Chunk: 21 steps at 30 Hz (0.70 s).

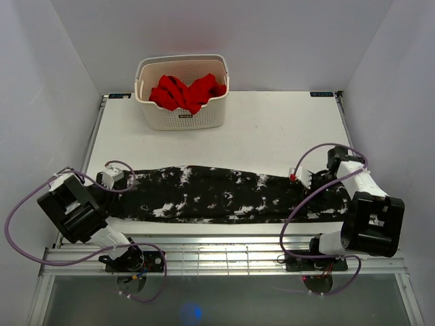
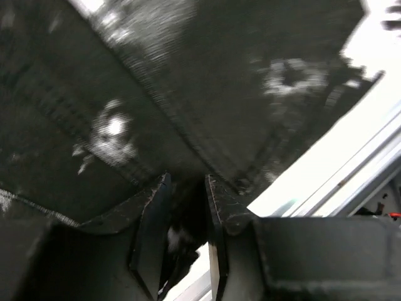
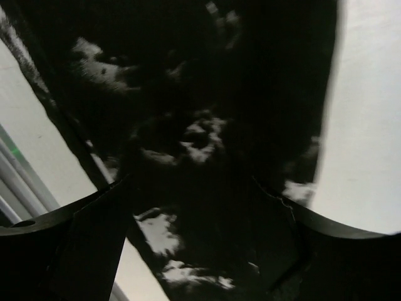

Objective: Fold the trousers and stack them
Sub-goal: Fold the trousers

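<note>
The trousers (image 1: pixel 217 193) are lying stretched along the near edge of the bench (image 1: pixel 272 129). The left pincer (image 2: pixel 187 182) is standing narrow around a ridge of cloth, and I cannot tell whether it is gripping. The right pincer (image 3: pixel 191 188) is gaping wide over the other end. A thin or one-sided hold is risking a slipped, skewed fold.

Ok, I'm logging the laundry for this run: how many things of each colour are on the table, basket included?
black speckled trousers: 1
red garment: 1
white basket: 1
total: 3
</note>
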Each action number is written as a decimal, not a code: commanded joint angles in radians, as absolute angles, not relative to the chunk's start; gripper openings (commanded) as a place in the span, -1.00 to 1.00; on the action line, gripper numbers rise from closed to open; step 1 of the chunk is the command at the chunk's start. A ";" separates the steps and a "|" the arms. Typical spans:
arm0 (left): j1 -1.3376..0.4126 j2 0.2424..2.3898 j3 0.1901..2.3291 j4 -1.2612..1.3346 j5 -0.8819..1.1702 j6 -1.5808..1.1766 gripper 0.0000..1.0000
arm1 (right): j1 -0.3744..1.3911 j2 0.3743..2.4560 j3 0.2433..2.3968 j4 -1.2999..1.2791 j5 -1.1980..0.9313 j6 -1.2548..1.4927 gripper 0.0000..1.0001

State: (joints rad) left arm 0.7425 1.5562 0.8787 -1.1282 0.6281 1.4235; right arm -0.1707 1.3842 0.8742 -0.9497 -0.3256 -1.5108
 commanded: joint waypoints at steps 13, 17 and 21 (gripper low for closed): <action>0.801 1.821 1.046 -0.778 0.327 1.170 -0.45 | -0.173 1.472 1.050 -0.978 -0.332 -1.250 0.58; 0.801 1.746 1.106 -0.849 0.453 1.253 -0.34 | -0.283 1.548 1.282 -1.107 -0.390 -1.258 0.58; 0.784 1.690 1.207 -1.015 0.694 1.290 0.04 | -0.287 1.600 1.437 -1.138 -0.431 -1.233 0.58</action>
